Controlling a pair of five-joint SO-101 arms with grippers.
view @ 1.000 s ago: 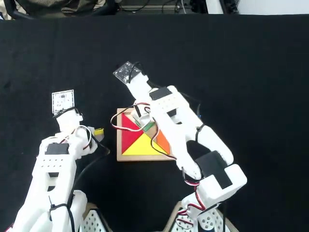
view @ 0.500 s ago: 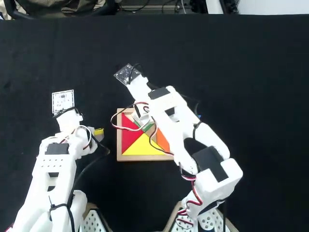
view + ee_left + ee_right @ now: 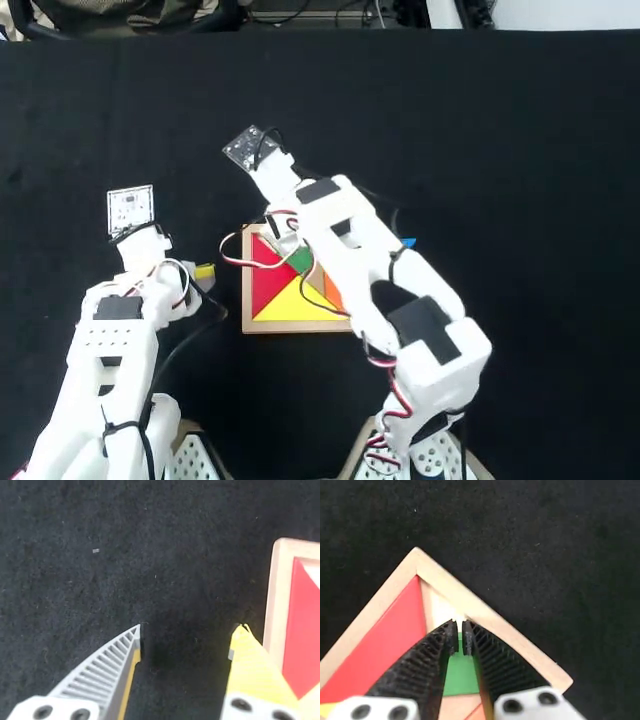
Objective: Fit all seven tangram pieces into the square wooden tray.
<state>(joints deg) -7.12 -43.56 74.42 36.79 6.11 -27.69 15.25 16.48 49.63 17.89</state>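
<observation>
My right pincer (image 3: 458, 639) is all but closed, just a slit between the black tips and nothing gripped. It sits over the green piece (image 3: 460, 677) by the bare corner of the square wooden tray (image 3: 470, 600); can't tell if it touches. Left pincer (image 3: 191, 630) gapes wide and empty over the black counter (image 3: 125, 555), just beside the tray's rim. Red triangle (image 3: 265, 282), yellow triangle (image 3: 290, 300) and orange piece (image 3: 335, 293) lie in the tray.

My left grey-and-yellow claw (image 3: 190, 630) gapes wide; my right black ribbed claw (image 3: 459, 631) is pinched closed, white arm (image 3: 345, 240) stretched toward eleven o'clock.
</observation>
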